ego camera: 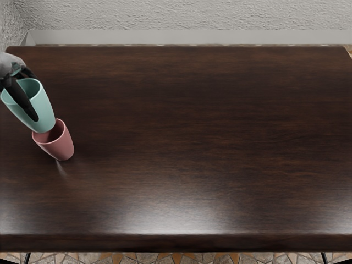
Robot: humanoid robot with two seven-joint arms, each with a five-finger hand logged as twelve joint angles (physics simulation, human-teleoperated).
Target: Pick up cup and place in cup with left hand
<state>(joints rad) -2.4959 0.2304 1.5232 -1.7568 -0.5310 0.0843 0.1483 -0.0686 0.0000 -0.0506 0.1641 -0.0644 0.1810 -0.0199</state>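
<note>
My left hand (pixel 25 91) reaches in from the picture's left edge, its dark fingers closed around the teal cup (pixel 42 110), one finger lying along the cup's near side. The teal cup is held tilted, mouth toward the upper left. Its base overlaps the mouth of the pink cup (pixel 61 147) in the view; whether it is inside the rim or just above it, I cannot tell. The pink cup is on the table, its open rim facing the upper left.
The dark wooden table (pixel 192 143) fills most of the view, its front edge low in the picture. Behind it rises a rough grey wall (pixel 181 15). Patterned floor shows below the front edge.
</note>
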